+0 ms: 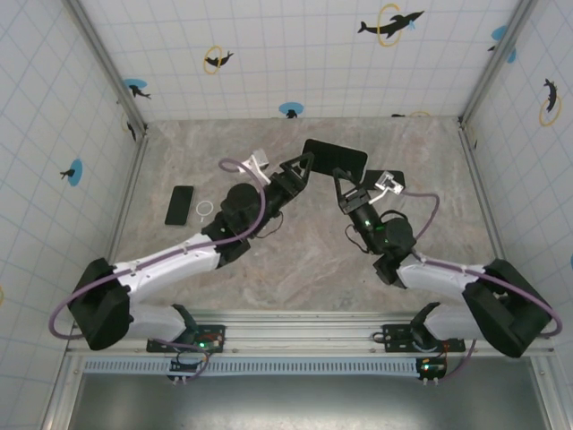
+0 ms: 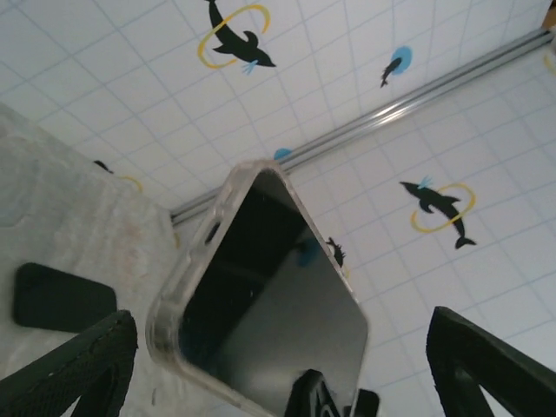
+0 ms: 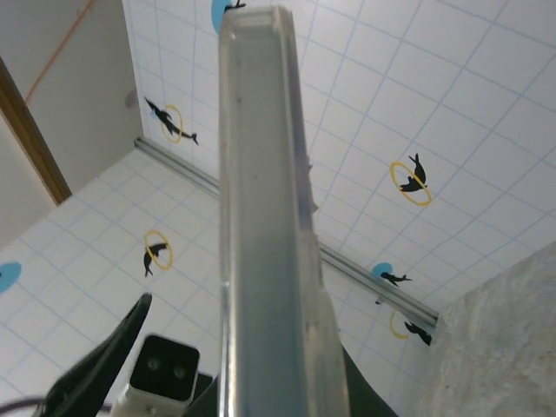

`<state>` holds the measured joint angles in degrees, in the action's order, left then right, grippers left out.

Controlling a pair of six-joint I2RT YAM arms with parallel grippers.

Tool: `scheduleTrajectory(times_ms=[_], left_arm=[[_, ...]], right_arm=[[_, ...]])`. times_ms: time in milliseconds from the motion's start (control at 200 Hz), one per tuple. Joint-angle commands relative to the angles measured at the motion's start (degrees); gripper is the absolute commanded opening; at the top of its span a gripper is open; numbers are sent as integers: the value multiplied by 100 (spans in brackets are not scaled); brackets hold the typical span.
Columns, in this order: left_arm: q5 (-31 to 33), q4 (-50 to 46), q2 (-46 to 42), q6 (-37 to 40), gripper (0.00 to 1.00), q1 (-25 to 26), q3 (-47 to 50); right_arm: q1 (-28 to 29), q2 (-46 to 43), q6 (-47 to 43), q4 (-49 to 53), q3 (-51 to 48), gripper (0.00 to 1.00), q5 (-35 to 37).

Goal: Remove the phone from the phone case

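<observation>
The phone, a dark slab in a clear phone case, is held up above the middle of the table. My right gripper is shut on its near long edge from below. In the right wrist view the clear case stands edge-on between the jaws of my right gripper. My left gripper is open at the phone's left end. In the left wrist view its black fingers stand wide apart on either side of the dark screen, touching nothing.
A second black slab like a phone lies flat on the table at the left, with a small white ring beside it. Tiled walls with dolphin marks enclose the marble table on three sides.
</observation>
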<state>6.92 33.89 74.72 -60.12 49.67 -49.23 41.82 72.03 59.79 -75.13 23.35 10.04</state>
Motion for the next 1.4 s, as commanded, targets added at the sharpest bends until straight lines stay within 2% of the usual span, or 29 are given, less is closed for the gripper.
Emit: scheduleTrajectory(times_ms=[0, 45, 105, 185, 290, 370, 485, 626, 781, 936, 1166, 1301, 1396], left_arm=[[-860, -1649, -118, 1658, 92, -269, -558], [-1040, -2174, -98, 2078, 93, -365, -774], [-1458, -2355, -97, 2582, 97, -521, -913], [-1770, -2669, -106, 3169, 98, -703, -1051], [-2563, -2569, -161, 3433, 98, -1073, -1044], [-3056, -2069, -219, 3514, 98, -1271, -845], [-3632, -3258, 166, 4349, 98, -1301, -1609], [-4176, -4395, 504, 5511, 97, -1346, -2265], [-5178, -5348, 789, 6347, 86, -1682, -2705], [-5457, -6327, 1085, 7191, 73, -1739, -3106], [-6057, -6586, 1329, 7700, 54, -1740, -3280], [-6673, -6346, 1493, 7581, 45, -1741, -3360], [-6865, -6486, 1620, 7690, 38, -1741, -3484]], right_arm=[[-208, -537, -1218, 825, 344, 6, -1128], [-332, -695, -1578, 1358, 433, 6, -1516], [-485, -852, -1939, 1839, 483, 6, -1909], [-709, -1010, -2226, 2245, 470, 6, -2367], [-934, -1170, -2730, 2871, 593, 6, -2977], [-1004, -1173, -3188, 3399, 801, 6, -3553], [-1027, -1134, -4205, 4562, 1289, 6, -4082], [-1179, -1015, -4932, 5419, 1688, 6, -4611], [-1337, -876, -5330, 5971, 2045, 7, -5030], [-1413, -765, -5478, 6201, 2191, 7, -5316], [-1413, -624, -5644, 6412, 2254, 7, -5595], [-1405, -463, -5671, 6434, 2397, 7, -5808], [-1405, -364, -5680, 6445, 2494, 7, -5955]])
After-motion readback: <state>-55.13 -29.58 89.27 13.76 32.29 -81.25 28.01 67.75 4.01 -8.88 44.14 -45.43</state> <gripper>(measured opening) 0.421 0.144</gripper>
